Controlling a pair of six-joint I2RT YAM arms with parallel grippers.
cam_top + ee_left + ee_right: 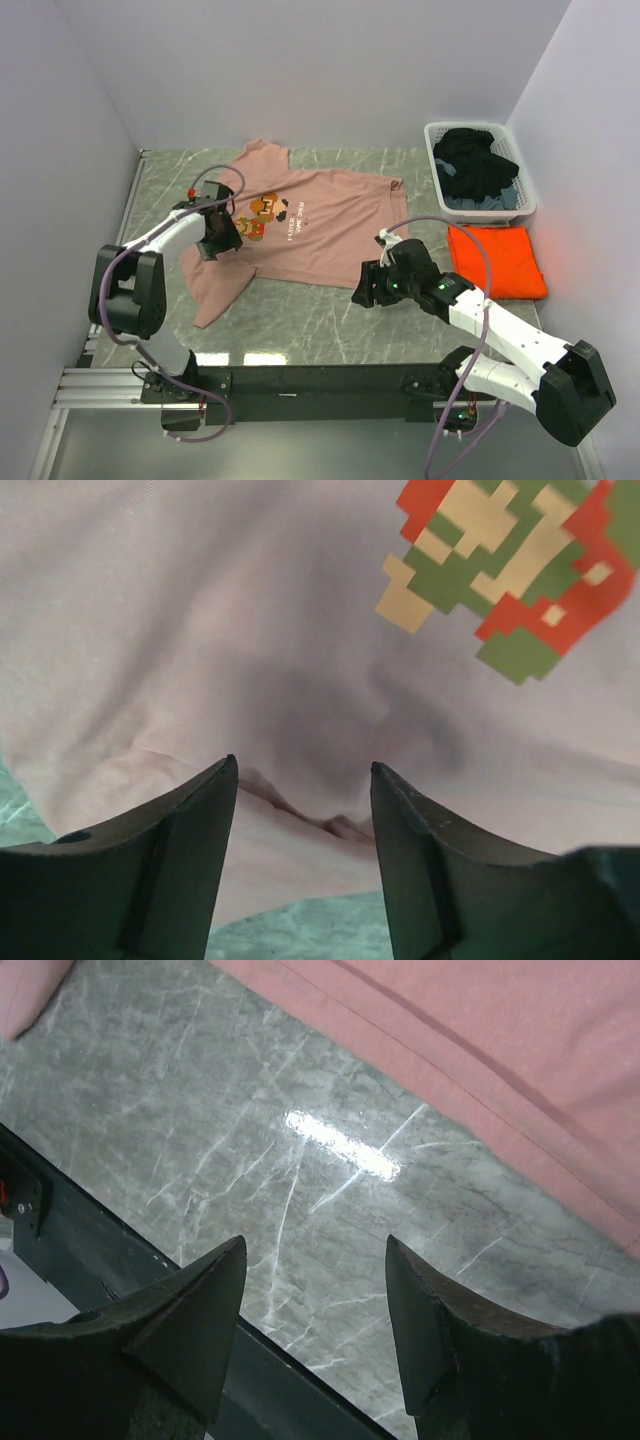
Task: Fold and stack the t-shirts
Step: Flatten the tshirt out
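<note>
A: Pink tee (330, 225), where?

B: Lay spread, front up, across the middle of the bench (300, 315), reaching more toward the left edge than the right. One sleeve toward the far edge, the other toward the near left corner, hem toward the right edge. Showed the pixel graphic (262, 215) on the chest, small white lettering just beside it.

A: And the left pincer (222, 238)?

B: Sat low over the tee, just beside the graphic, on the side of the left edge. Jaws apart with a clear gap, nothing gripped. Fingers (170, 860) down at the cloth, a small ridge of pink fabric rucked up between them.

A: Right pincer (372, 285)?

B: Hung over bare marbled bench toward the near edge, just short of the tee's hem. Jaws wide apart, nothing between them, clear of the cloth.

A: Orange tee (495, 262)?

B: Lay folded into a flat rectangle at the right edge, well apart from the pink one. Touched by neither pincer.

A: Anything else up there?

B: White laundry basket (490, 217) in the far right corner, just beyond the orange tee, dark clothes (475, 160) heaped inside.
</note>
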